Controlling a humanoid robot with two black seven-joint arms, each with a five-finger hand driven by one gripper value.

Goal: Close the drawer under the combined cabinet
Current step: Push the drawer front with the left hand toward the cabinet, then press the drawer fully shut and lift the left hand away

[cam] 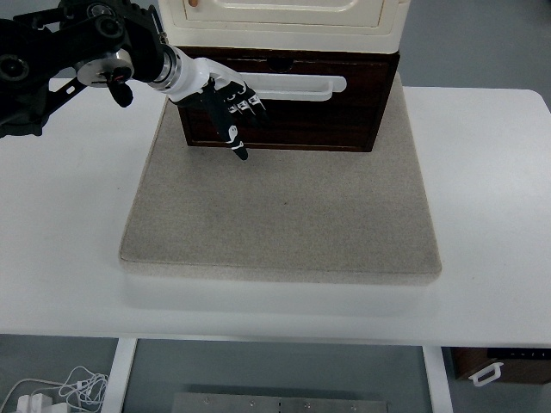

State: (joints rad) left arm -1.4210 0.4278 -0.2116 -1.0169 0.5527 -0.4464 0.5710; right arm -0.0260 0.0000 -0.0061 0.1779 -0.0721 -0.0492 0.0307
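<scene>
A dark brown drawer [318,116] with a white bar handle [301,87] sits at the bottom of a cream cabinet [284,21] at the top of the view. Its front stands only slightly proud of the cabinet body. My left hand [228,107] comes in from the upper left on a black arm and rests against the left part of the drawer front, beside the handle. Its fingers are relaxed and hold nothing, with one fingertip [240,151] pointing down toward the mat. The right arm does not show.
The cabinet stands on a grey stone-like slab [284,215] on a white table [491,198]. White cables [60,391] lie on the floor at the lower left. A dark box with a white handle [495,368] shows under the table at the lower right.
</scene>
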